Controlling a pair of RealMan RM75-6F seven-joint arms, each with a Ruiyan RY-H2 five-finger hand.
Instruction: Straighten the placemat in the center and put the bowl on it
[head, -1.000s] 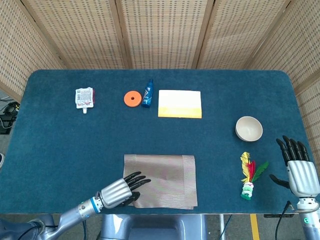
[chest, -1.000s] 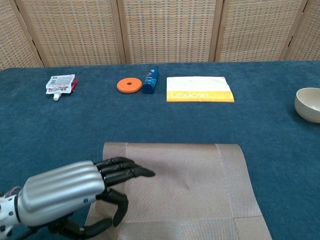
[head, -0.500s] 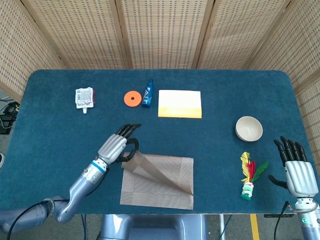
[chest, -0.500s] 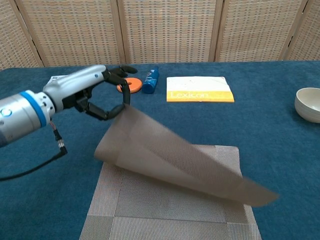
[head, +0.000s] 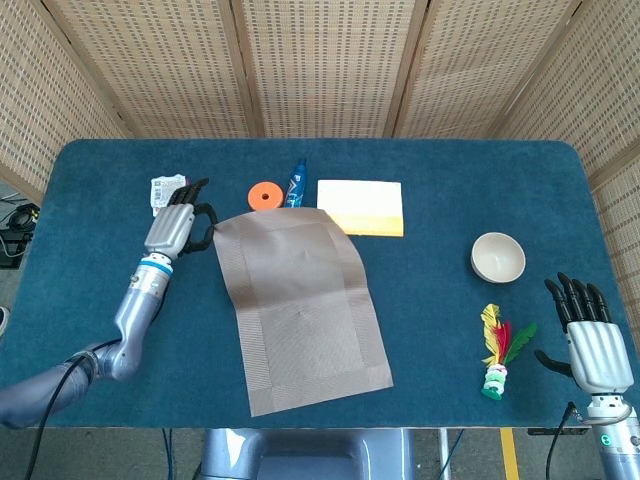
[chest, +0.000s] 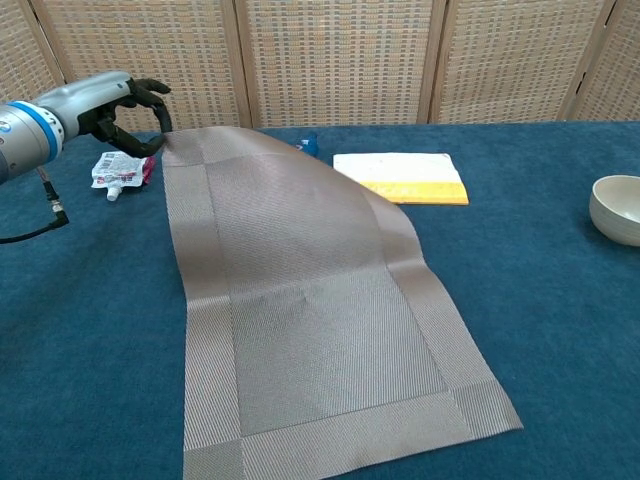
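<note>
Unfolding looked nearly complete: the left hand (head: 178, 222) pinched the placemat (head: 303, 310) at its far-left corner, toward 10 o'clock from the table centre, holding that corner lifted off the cloth. The right hand (head: 588, 335) sat at the table's 4 o'clock edge, fingers spread, holding nothing.

Risks, as judged from this state:
- The mat lay skewed, its long axis running from about 11 o'clock to 5 o'clock. Releasing the corner now would leave it crooked, not square to the table edge.
- The raised far edge draped over or just in front of the blue bottle (head: 296, 185), the orange disc (head: 263, 196) and the near-left corner of the yellow-and-white book (head: 362, 208); whether it touched them could not be told. Dragging the mat sideways could roll the bottle or shift the disc.
- A soft ridge ran along the right side, where the mat buckled. The bowl (head: 498, 257) set on that would rock.
- The left hand was just beside the snack pouch (head: 166, 193) and could nudge it on withdrawal.

Placemat appearance: thin woven sheet, grey-brown, with a lighter border band framing a darker centre panel; limp, it followed the lift in a smooth curve. Its near edge lay flat at 6 o'clock. The bowl stood upright at 3 o'clock, well apart from the mat, above the feathered shuttlecock (head: 497, 355).
</note>
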